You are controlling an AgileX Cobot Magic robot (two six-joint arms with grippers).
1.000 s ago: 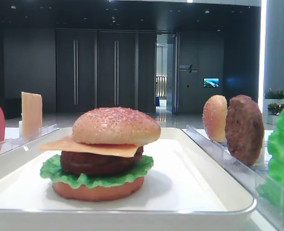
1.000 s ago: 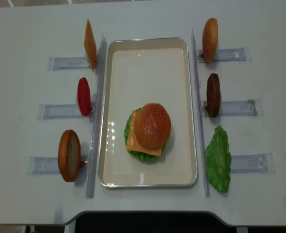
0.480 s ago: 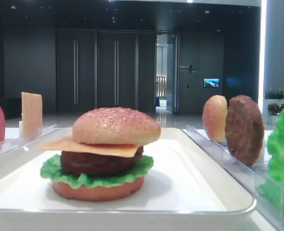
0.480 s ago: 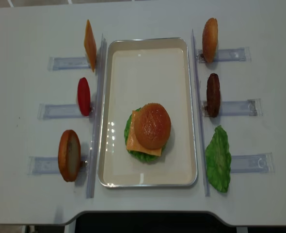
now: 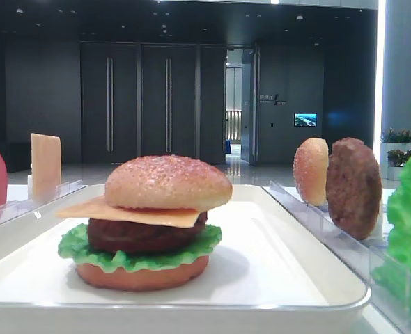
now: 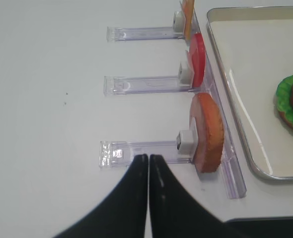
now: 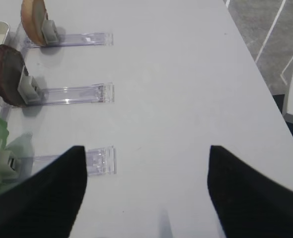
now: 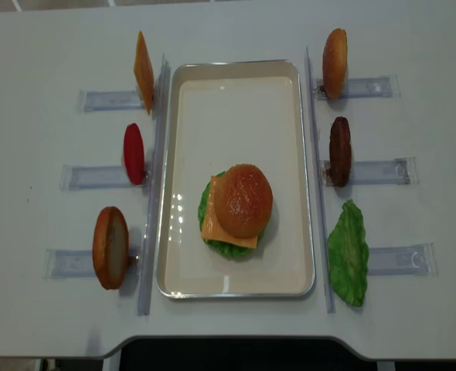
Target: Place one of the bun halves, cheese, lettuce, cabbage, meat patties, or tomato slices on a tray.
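Worktop: where the low front view looks across it, the worktop is smooth, matte and pale grey, with a rounded front edge.
Room: dark panelled doors behind, a lit doorway, a small blue screen.
Tray: white, rectangular, rounded corners, raised rim; mid-worktop, the landmark.
Burger: in the tray's near half; speckled domed top bun half over a glossy cheese slice, rough dark patty, ruffled lettuce, smooth orange-brown base.
Left of tray: clear plastic holders with upright cheese, a red tomato slice, a bun half.
Right of tray: paler bun half, spare patty, lettuce leaf.
Left end effector: fingers pressed together, holding nothing, left of the tray.
Right end effector: fingers spread wide, holding nothing, right of the tray.
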